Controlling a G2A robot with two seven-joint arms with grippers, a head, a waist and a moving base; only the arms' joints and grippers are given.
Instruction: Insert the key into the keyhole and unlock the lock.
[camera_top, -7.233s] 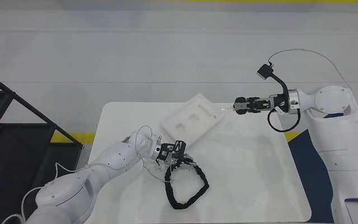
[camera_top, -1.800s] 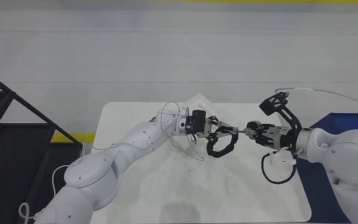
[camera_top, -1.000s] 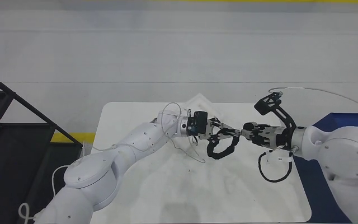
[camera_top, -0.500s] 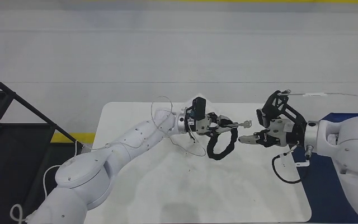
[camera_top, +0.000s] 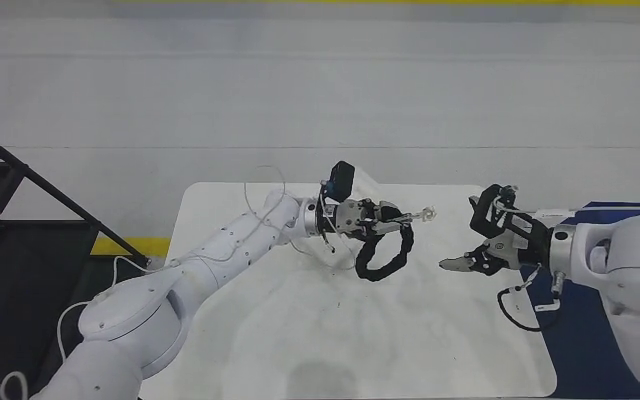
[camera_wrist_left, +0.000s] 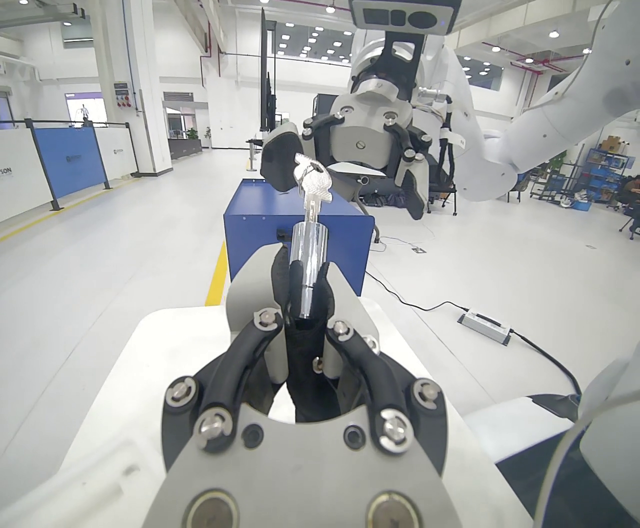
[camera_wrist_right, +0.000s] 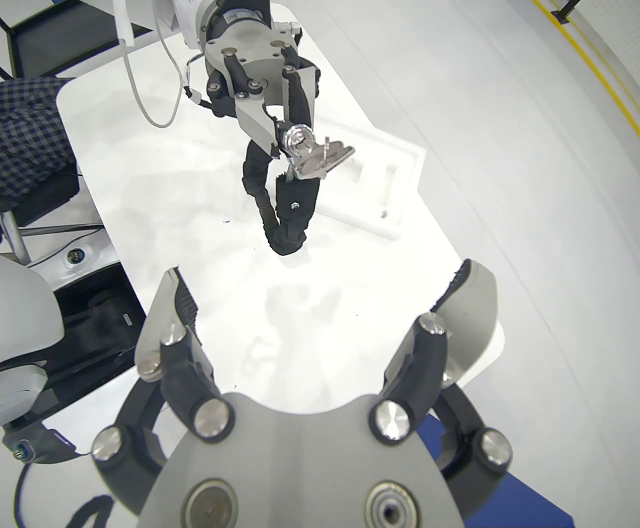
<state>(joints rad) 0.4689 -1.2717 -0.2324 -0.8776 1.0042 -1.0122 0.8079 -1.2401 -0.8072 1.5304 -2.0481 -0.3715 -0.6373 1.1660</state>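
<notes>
Currently: insertion done, turn outstanding.
My left gripper (camera_wrist_left: 302, 282) is clamped on the lock (camera_wrist_left: 306, 260) above the table (camera_top: 300, 330), cable loop (camera_top: 378, 262) hanging. The key (camera_wrist_left: 315, 185) sits in the lock's end. My right gripper (camera_wrist_right: 320, 275) is spread and empty, well apart. Risk: an off-axis regrasp could pull the key out or twist the lock in my grip.

The lock (camera_wrist_left: 308, 250) sits clamped in the left gripper (camera_wrist_left: 302, 280). The key (camera_wrist_left: 315, 187) (seated in its end) projects beyond the fingertips toward the right gripper (camera_wrist_right: 321, 277), which is well apart. The cable loop (camera_wrist_right: 285, 220) hangs beneath the left gripper, over the table (camera_top: 300, 330).
</notes>
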